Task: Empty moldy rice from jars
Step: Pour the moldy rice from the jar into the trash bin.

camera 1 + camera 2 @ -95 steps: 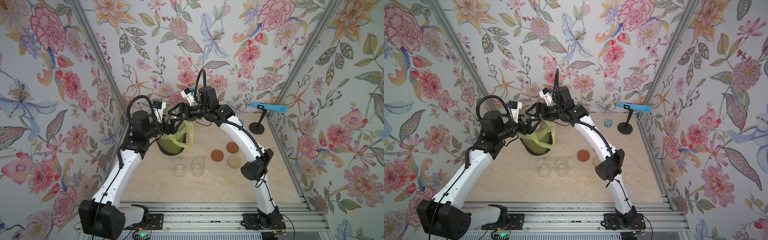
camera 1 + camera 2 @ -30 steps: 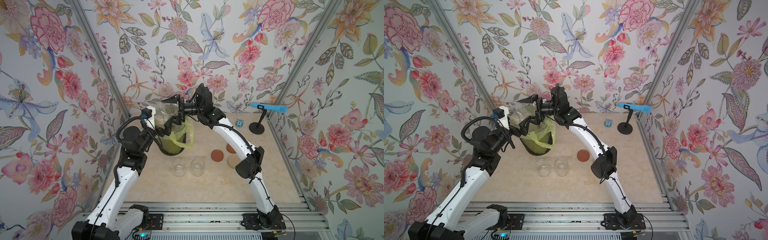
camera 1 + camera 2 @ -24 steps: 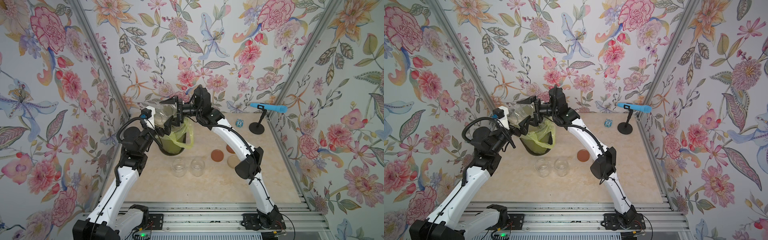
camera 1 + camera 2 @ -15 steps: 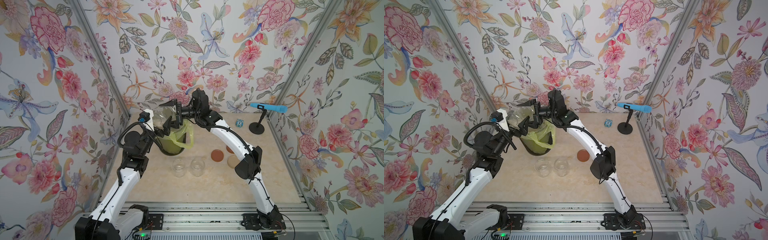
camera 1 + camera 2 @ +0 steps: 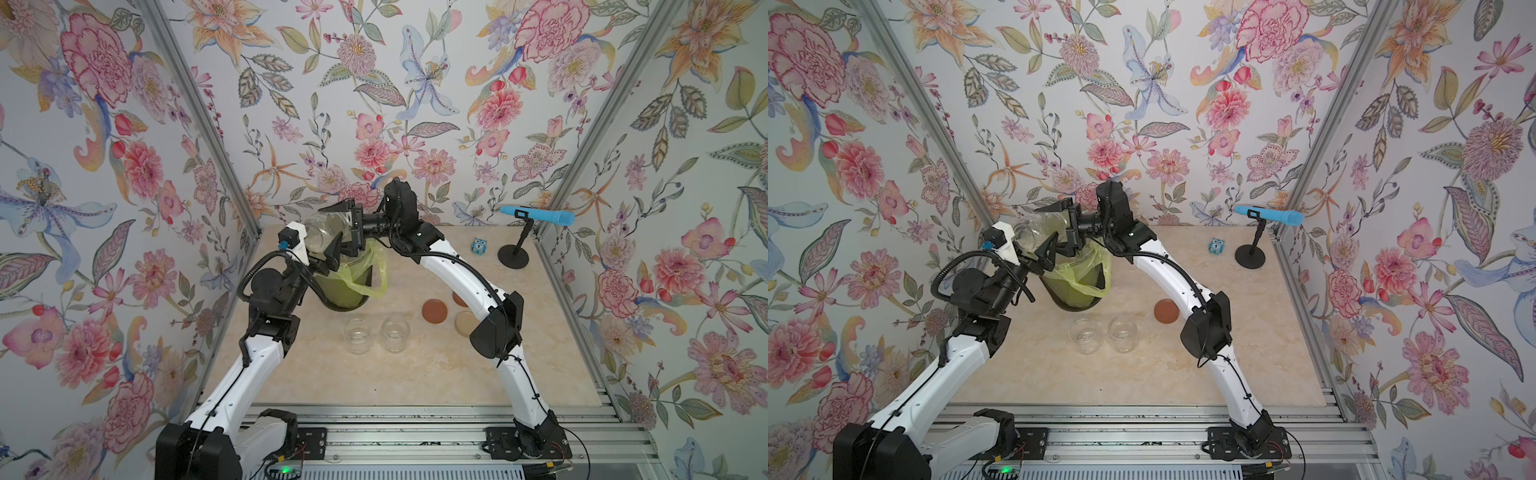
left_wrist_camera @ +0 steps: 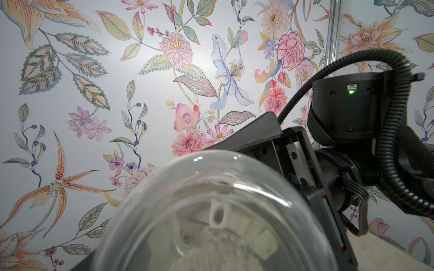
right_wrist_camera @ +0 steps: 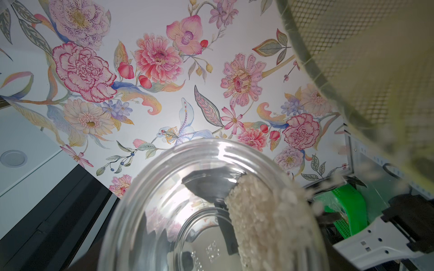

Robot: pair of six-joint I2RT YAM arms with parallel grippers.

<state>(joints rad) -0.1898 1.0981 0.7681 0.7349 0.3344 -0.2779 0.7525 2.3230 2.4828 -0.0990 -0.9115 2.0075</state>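
My right gripper (image 5: 332, 232) is shut on a clear glass jar (image 5: 326, 232), held on its side above the green bin (image 5: 345, 291). The jar's mouth faces my right wrist camera. Moldy rice (image 7: 258, 211), a pale grainy mass, slides along the glass toward the mouth, and loose grains blur past the bin's mesh (image 7: 364, 58). My left gripper (image 5: 318, 266) is on the jar too, its jaws hidden. Two empty lidless jars (image 5: 356, 334) (image 5: 395, 332) stand on the table in front of the bin.
Two reddish-brown lids (image 5: 434, 311) (image 5: 459, 298) and a beige lid (image 5: 463, 323) lie beside my right arm. A blue microphone on a black stand (image 5: 514, 262) and a small blue toy (image 5: 479, 246) sit at the back right. Floral walls close three sides.
My right gripper has carried the jar left and tipped it further onto its side. My left arm has drawn back and risen, its wrist now beside the jar's base.
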